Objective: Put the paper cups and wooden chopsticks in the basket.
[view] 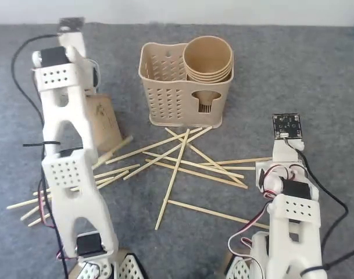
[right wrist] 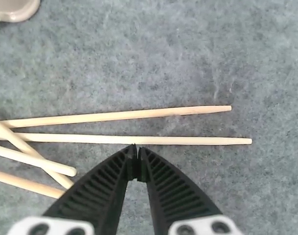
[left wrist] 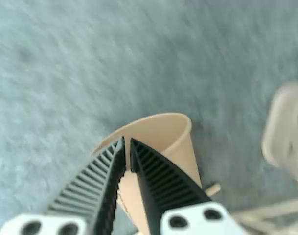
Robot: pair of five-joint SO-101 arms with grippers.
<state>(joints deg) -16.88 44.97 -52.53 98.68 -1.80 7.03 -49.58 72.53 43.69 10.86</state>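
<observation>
A tan basket (view: 165,99) stands at the back middle of the grey carpet with several stacked paper cups (view: 207,58) in its right side. One more paper cup (view: 102,123) sits tilted beside the left arm. My left gripper (left wrist: 127,145) is shut on that paper cup (left wrist: 171,134), its fingers pinching the rim. Wooden chopsticks (view: 188,156) lie crossed in front of the basket, and more chopsticks (view: 78,186) lie at the left. My right gripper (right wrist: 136,148) is shut and empty, its tips just short of a long chopstick (right wrist: 188,141) on the carpet.
A single chopstick (view: 214,213) lies near the right arm's base. The basket's corner (right wrist: 11,10) shows in the right wrist view. Bare carpet stretches to the right of the basket and along the far edge.
</observation>
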